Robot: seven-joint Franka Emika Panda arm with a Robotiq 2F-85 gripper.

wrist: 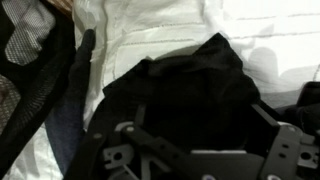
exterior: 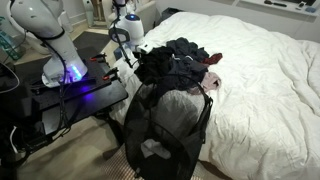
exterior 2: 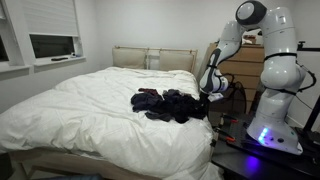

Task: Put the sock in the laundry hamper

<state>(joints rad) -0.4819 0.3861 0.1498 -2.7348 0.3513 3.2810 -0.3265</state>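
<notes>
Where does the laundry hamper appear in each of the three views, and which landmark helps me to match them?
In an exterior view: the laundry hamper stands at the bottom centre, beside the bed.
In an exterior view: behind the gripper, between the bed and the wooden drawers.
Wrist view: its black mesh fills the left edge.
Shared landmark: the pile of dark clothes on the white bed.

An exterior view: high, close, down past hamper (exterior: pixel 160 130) onto bed (exterior: pixel 265 90). An exterior view: low, farther, facing headboard (exterior 2: pixel 150 57). Wrist view: tight on clothes pile (wrist: pixel 200 85), shared by all.
</notes>
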